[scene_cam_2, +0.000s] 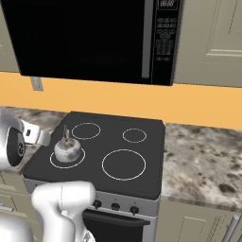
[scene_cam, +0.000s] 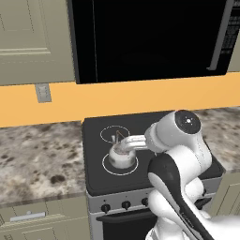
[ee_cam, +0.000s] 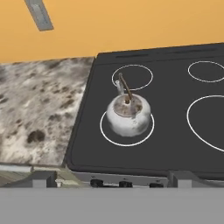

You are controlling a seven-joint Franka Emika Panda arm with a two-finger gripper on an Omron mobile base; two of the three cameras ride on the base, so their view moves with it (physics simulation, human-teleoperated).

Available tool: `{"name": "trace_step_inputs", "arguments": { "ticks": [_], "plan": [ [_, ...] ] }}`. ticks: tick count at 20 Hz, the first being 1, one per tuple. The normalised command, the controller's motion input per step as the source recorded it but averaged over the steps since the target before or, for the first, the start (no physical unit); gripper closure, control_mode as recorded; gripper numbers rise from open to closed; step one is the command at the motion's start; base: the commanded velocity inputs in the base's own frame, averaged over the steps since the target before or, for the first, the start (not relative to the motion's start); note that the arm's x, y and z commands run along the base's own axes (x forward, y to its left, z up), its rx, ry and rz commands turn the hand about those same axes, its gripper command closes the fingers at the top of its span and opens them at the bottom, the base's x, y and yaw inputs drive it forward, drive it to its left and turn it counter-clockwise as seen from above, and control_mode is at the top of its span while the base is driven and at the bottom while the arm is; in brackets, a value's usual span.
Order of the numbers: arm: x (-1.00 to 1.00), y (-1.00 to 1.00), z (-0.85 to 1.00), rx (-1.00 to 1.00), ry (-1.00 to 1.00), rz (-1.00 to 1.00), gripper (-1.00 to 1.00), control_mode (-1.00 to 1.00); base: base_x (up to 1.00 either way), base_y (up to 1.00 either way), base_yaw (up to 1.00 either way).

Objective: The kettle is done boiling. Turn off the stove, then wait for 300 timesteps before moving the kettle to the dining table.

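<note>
My fingers spread wide and empty, I face the kettle (ee_cam: pixel 129 114) on the stove's (ee_cam: pixel 175 148) front-left burner; next I must reach down to a front-edge knob (ee_cam: pixel 95 183).

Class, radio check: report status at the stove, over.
Pincer open, holding nothing, short of the knobs. Kettle on front-left burner of the stove. Nothing in the way.
</note>
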Motion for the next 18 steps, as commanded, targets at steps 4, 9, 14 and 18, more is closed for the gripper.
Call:
{"name": "trace_step_inputs", "arguments": {
  "ticks": [4, 9, 14, 18],
  "plan": [
    [0.0, -0.06, 0.0, 0.0, 0.03, 0.1, -1.0, -1.0, 0.0, 0.0, 0.0],
    [0.0, -0.19, 0.0, 0.0, 0.0, 0.0, -1.0, -1.0, 0.0, 0.0, 0.0],
    [0.0, -0.26, -0.04, 0.0, 0.0, 0.0, -1.0, -1.0, 0.0, 0.0, 0.0],
    [0.12, -0.12, -0.21, 0.0, 0.0, 0.0, -1.0, -1.0, 0.0, 0.0, 0.0]
  ]
}}
